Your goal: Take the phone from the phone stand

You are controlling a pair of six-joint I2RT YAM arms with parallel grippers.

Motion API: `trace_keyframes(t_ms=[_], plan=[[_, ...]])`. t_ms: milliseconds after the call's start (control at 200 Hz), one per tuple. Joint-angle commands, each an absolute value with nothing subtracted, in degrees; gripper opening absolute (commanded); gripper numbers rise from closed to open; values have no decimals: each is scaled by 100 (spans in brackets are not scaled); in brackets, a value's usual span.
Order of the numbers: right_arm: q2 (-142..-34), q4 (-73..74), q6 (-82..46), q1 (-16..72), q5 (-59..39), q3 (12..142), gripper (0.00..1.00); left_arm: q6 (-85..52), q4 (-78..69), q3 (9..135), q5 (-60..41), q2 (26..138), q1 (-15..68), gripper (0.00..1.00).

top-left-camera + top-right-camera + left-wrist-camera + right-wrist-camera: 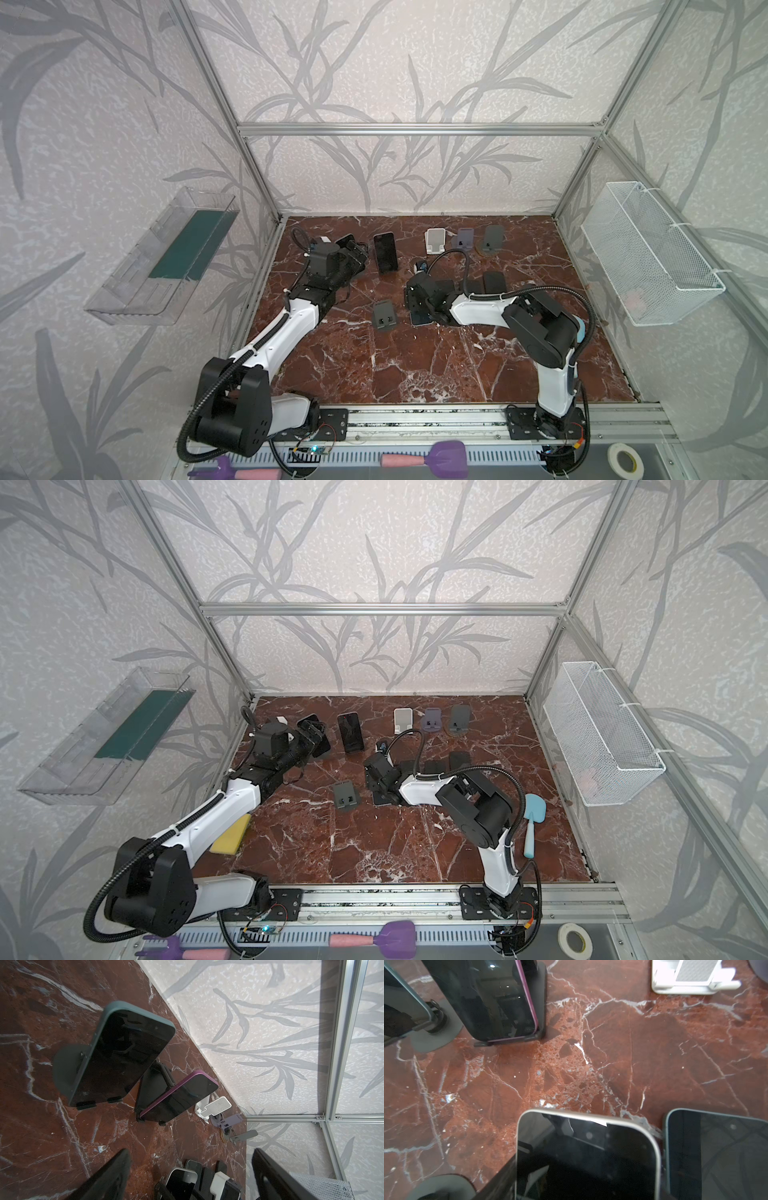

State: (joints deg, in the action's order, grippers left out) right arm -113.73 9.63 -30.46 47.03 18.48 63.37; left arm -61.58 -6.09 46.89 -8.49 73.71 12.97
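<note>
In both top views the left gripper hovers at the table's far left, before the teal-cased phone (half hidden behind it); the right gripper hangs low mid-table. The left wrist view shows the left gripper's fingers spread wide, empty, the phone leaning on its round-based stand. In the right wrist view a silver-rimmed phone fills the foreground; whether that gripper holds it, I cannot tell.

Saw wide bare marble across the front, free for passing. Found the back crowded: teal phone and purple phone propped close together.
</note>
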Motion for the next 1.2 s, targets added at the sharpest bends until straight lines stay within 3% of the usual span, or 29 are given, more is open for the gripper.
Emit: trace_keyframes(t_ms=[0, 1195], plan=[[-11503, 870, -3111, 4676, 1950, 6499, 73, -6143, -668, 4896, -837, 7408, 1318, 91], [-11479, 343, -3483, 4674, 2197, 6697, 76, -6144, -689, 4843, -751, 7287, 1318, 91]])
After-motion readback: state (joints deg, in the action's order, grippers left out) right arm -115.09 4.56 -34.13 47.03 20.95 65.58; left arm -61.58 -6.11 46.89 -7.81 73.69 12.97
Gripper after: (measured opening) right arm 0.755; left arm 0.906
